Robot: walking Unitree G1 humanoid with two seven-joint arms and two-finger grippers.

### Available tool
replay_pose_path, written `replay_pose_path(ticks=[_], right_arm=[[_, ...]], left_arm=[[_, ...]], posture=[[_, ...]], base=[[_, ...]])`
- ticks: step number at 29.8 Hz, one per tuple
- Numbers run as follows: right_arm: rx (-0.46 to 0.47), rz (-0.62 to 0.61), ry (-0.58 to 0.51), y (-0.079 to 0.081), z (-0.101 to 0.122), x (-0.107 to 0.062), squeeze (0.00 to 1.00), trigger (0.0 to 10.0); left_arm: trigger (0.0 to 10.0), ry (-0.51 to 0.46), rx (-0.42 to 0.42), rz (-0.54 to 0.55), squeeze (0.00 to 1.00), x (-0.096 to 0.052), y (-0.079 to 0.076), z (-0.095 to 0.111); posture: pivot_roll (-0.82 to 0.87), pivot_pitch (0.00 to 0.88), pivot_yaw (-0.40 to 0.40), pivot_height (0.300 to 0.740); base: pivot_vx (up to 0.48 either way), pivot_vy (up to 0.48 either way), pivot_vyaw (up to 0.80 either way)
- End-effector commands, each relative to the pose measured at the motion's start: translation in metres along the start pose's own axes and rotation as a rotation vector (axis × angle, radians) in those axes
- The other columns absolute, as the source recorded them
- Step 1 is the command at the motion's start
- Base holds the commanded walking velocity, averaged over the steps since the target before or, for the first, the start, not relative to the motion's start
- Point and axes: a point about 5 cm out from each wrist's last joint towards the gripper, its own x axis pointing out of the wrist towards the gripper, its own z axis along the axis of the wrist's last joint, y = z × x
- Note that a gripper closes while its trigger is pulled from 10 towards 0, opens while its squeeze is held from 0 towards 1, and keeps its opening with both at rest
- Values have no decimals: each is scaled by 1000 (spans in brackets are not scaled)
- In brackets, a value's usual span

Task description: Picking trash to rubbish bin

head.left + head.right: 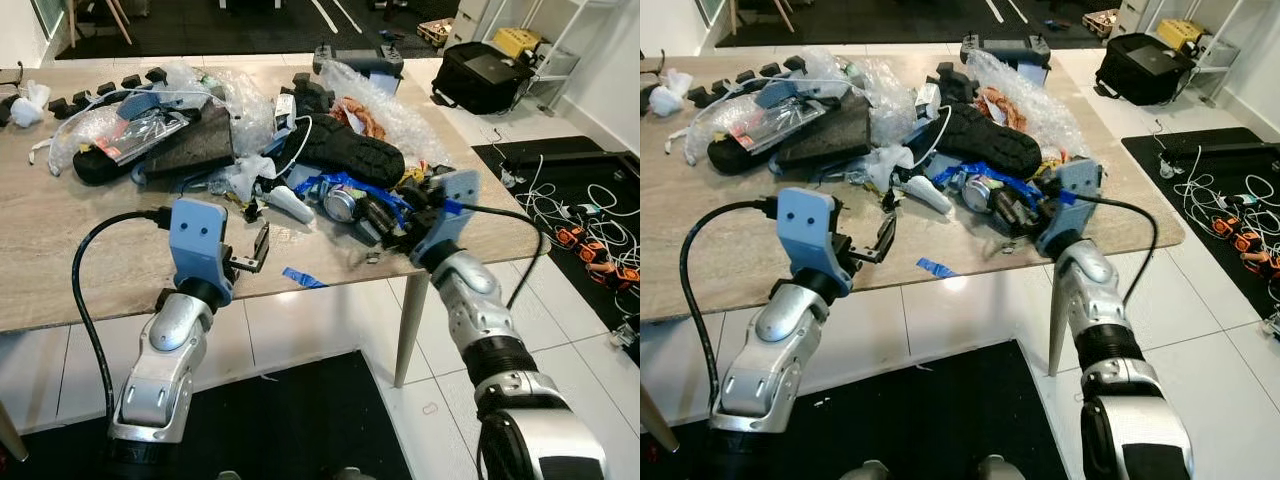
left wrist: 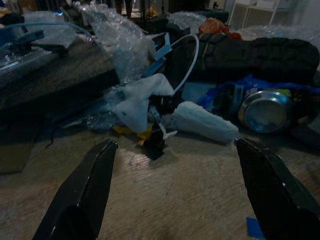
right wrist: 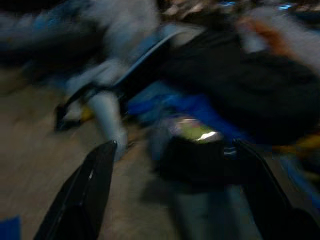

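Both grippers, left and right, face heaped trash on table.

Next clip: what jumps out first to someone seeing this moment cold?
A sprawling heap of trash covers the wooden table: bubble wrap, a black shoe and a dented can wrapped in blue plastic. Both arms reach over the near edge, the left gripper open before a crumpled white tissue, the right gripper open at the can's end of the pile.

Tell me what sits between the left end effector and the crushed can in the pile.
The left end effector hovers open over bare tabletop. Between it and the crushed can lies the white crumpled wrapper; blue plastic wraps around the can.
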Motion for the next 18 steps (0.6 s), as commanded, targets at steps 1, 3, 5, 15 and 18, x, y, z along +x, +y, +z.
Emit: replay_pose_path(ticks=[1,3,5,15,18], right_arm=[[-77,40,71,4,-10,0,0,10000],[-177,41,120,4,-14,0,0,10000],[-238,30,133,3,-14,1,0,10000],[-391,-7,100,0,-5,5,0,10000],[-419,-11,78,-1,0,7,0,10000]], left_arm=[[10000,16,12,5,0,-3,3,-4],[10000,17,2,17,0,-4,3,-4],[10000,16,-12,27,0,-5,3,-5],[10000,-61,-90,-55,0,-2,-12,7],[10000,-67,-90,-64,0,-2,-13,8]], posture=[[30,244,-62,740],[31,252,-66,740],[32,258,-66,740],[31,273,-62,740],[28,274,-61,740]], base=[[0,0,0],[0,0,0],[0,0,0],[0,0,0],[0,0,0]])
